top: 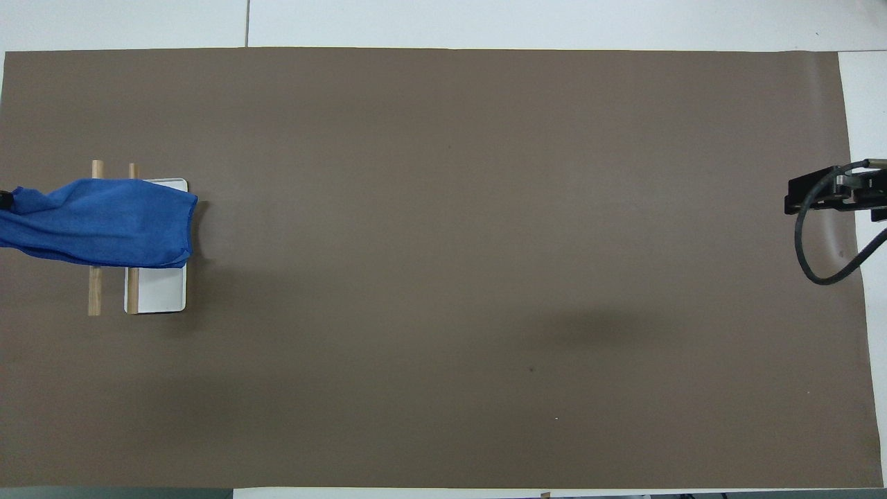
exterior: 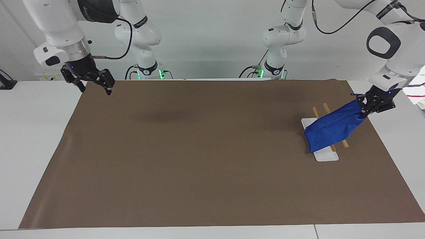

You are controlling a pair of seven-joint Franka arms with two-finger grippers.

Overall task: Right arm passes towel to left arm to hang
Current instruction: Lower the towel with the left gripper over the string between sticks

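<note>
The royal-blue towel (exterior: 332,127) lies stretched across the two wooden bars (exterior: 344,143) of a small rack with a white base (exterior: 325,156). It also shows in the overhead view (top: 104,222), running off the picture's edge. My left gripper (exterior: 364,107) is shut on the towel's upper corner, in the air over the mat's edge at the left arm's end, beside the rack. My right gripper (exterior: 94,89) is open and empty, raised over the mat's corner at the right arm's end; it also shows in the overhead view (top: 811,195).
A brown mat (exterior: 199,159) covers most of the white table (exterior: 33,139). The rack's white base (top: 163,291) and bars (top: 95,294) stand near the left arm's end. Some white and red items (exterior: 419,96) lie at the table's edge by the left arm.
</note>
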